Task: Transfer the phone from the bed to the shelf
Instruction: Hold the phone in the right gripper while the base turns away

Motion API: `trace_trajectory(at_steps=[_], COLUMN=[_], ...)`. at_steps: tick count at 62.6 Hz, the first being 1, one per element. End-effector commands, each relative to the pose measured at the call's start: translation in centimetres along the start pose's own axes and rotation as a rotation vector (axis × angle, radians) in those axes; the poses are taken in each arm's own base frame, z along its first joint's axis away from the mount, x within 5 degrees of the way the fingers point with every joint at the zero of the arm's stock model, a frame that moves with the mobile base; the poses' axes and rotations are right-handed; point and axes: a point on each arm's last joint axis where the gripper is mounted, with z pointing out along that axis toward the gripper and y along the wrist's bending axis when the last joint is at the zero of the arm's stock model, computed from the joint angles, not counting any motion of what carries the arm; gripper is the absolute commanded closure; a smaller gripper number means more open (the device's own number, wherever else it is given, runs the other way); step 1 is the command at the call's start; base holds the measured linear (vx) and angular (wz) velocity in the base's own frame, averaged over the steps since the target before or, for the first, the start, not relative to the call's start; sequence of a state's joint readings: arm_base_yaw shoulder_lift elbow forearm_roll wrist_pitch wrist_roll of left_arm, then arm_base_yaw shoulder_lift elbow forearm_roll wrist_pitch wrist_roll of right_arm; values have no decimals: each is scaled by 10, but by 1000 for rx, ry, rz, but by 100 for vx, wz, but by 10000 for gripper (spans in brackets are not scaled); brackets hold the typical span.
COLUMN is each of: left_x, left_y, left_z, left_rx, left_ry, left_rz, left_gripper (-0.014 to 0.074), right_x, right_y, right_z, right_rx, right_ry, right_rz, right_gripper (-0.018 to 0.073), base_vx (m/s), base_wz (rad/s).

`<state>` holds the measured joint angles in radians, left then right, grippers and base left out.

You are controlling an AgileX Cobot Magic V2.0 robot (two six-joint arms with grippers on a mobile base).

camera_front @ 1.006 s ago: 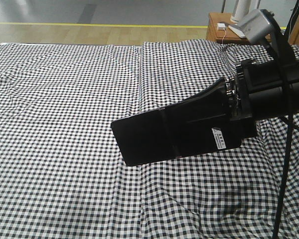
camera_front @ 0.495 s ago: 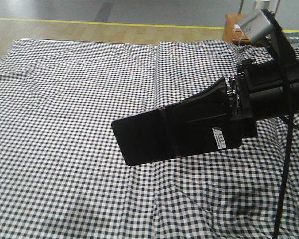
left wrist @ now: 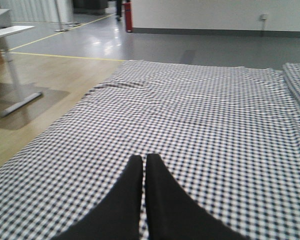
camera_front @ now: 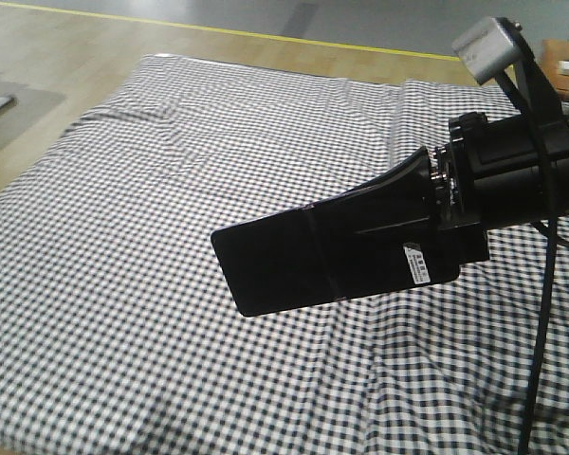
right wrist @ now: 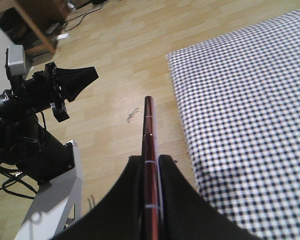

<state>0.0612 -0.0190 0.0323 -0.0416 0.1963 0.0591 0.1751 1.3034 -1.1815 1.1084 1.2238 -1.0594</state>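
black glossy slab phone [camera_front: 266, 261] stays clamped in the right claw [right wrist: 150, 167] as the gingham-sheeted bed [camera_front: 171, 171] swings aside, so the carry looks begun.

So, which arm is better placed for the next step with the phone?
Right. The right gripper is shut on the phone, holding it clear of the bed. The left gripper is shut, holds nothing, and hovers over the sheet.

Front view high over the bed [camera_front: 171, 190] — wrist views low, same bed.
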Motion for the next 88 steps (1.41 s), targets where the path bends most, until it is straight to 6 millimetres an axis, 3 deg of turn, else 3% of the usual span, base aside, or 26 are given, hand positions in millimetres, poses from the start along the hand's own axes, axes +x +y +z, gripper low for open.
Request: trace_trajectory(at_steps=[1, 88], left_x=[-4, -4], left_y=[0, 0], left_z=[0, 0], left_rx=[-3, -3], left_ry=[-71, -71], left_rz=[-9, -9], left_gripper=[595, 595], right_x=[-11, -11], right_y=[19, 19], right_z=[-9, -9], right_rx=[-79, -79], right_ry=[-63, -63], right_rz=[-21, -21], right_gripper=[561, 561], base_vx=[-12, -12], base_wz=[48, 48])
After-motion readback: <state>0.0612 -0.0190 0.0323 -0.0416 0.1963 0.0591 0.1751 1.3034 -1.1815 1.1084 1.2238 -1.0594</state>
